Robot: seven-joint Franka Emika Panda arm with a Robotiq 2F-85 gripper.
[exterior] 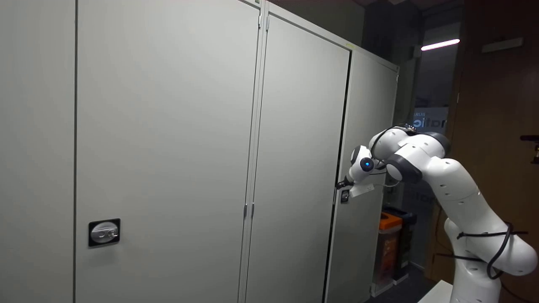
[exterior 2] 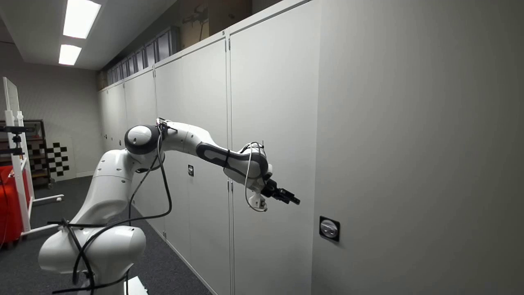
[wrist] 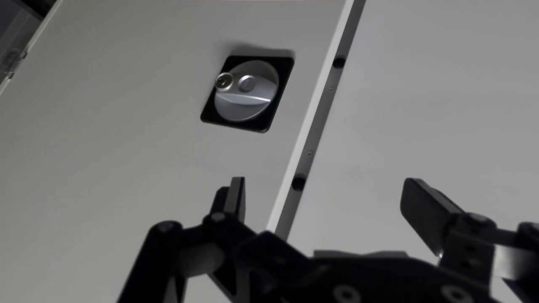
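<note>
arm (exterior: 457, 181): bent, outstretched | gripper (wrist: 326, 191): angled downward, spread wide

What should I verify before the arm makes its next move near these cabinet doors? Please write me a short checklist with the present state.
1. Pincer open: ok, its fingers stand wide apart.
2. Pincer empty: ok, nothing is gripped.
3. Lock handle untouched: ok, it lies apart from the fingers in the wrist view.
4. Gap between fingers and cabinet doors: cannot tell, the views do not settle contact.
5. White cable away from the fingers: ok, in an exterior view it loops short of them.
</note>
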